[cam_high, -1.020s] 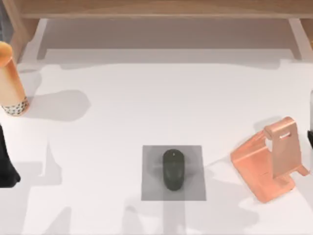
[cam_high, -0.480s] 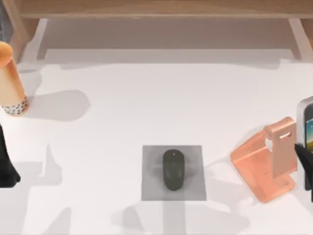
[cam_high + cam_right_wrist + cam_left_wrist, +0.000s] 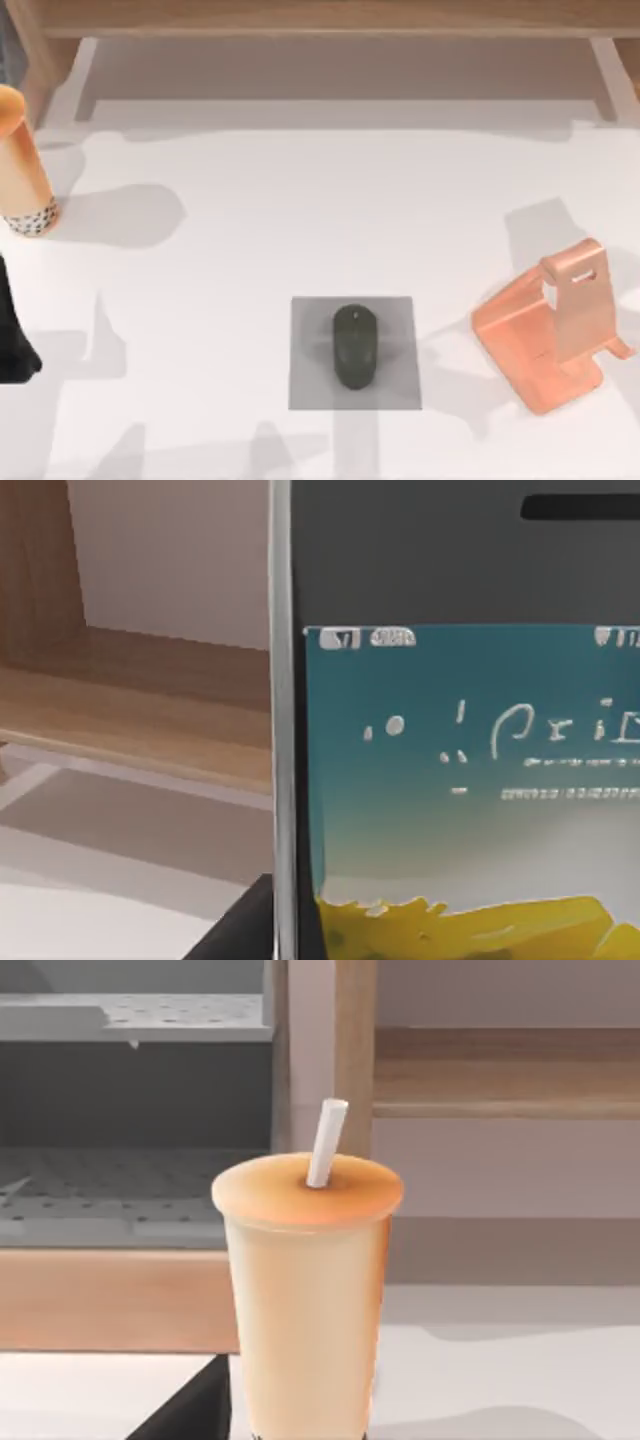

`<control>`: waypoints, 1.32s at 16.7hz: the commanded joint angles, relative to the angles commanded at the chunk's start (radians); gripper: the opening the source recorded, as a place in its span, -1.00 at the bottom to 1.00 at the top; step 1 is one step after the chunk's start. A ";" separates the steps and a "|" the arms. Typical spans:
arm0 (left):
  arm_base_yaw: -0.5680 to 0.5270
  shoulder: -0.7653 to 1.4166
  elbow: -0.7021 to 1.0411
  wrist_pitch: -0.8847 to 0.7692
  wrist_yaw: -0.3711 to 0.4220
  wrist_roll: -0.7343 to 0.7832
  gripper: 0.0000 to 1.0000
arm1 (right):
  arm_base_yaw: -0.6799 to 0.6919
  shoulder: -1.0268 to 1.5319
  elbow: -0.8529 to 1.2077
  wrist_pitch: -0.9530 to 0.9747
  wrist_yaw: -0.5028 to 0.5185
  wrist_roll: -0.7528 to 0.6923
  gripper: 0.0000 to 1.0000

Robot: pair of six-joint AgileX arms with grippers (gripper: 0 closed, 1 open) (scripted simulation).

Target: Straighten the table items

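The smartphone (image 3: 460, 720) has left the top view's right edge since half a second ago. It now sits tight against the right wrist camera, apparently clamped, one dark finger showing. Stand (image 3: 550, 325) waits; a blind approach could clip it. Left arm (image 3: 12, 340) idles beside the milk-tea cup (image 3: 305, 1290).

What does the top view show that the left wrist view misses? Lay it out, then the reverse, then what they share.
Top view alone: the mouse lying on the grey pad, the salmon stand near the table's right side, and the left arm at the left edge. Left wrist view alone: the white straw poking through the cup's lid, and grey shelving behind. Shared: the tan-orange cup and the white table.
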 joint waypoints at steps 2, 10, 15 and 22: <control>0.000 0.000 0.000 0.000 0.000 0.000 1.00 | 0.004 0.013 0.024 0.032 0.012 0.006 -1.00; 0.000 0.000 0.000 0.000 0.000 0.000 1.00 | 0.014 0.078 -0.046 0.118 -0.002 0.018 -1.00; 0.000 0.000 0.000 0.000 0.000 0.000 1.00 | 0.016 0.236 -0.254 0.142 -0.060 -0.002 -1.00; 0.000 0.000 0.000 0.000 0.000 0.000 1.00 | 0.020 0.262 -0.281 0.152 -0.070 -0.007 -0.85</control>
